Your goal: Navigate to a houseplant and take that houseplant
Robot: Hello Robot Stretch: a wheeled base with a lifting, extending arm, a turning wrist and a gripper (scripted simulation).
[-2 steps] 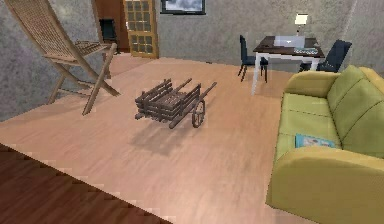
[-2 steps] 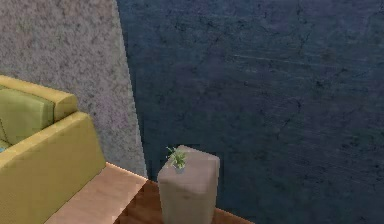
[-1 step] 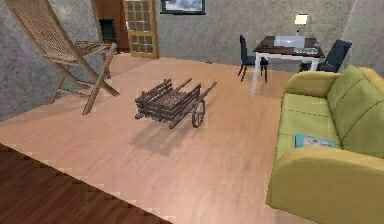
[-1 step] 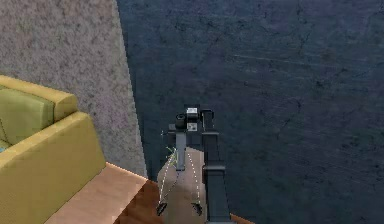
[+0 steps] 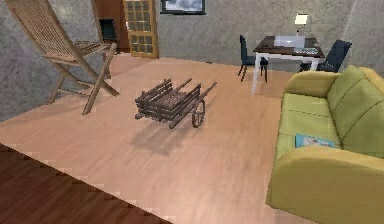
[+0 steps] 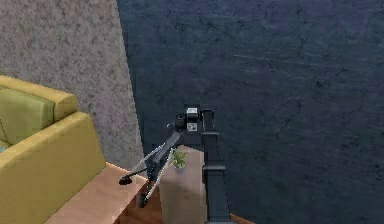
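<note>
Bare wooden floor [image 5: 150, 165] lies open across the forward view's middle, broken by a small wooden cart [image 5: 175, 102]. A folding chair [image 5: 70, 55] stands at the left, a green sofa [image 5: 335, 130] blocks the right, and a table [image 5: 287, 46] with chairs sits far back. In the arm side view the arm [image 6: 212, 170] works in a tight corner: sofa left, dark wall [image 6: 270, 80] behind, a small green plant [image 6: 178, 158] on a pale stand [image 6: 186, 200] at it.

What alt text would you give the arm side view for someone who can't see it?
A dark robot arm rises from the bottom edge, its pincer angled down-left near a small green plant on a pale stand. A yellow sofa sits at the left, before a grey wall and a dark blue wall.
</note>
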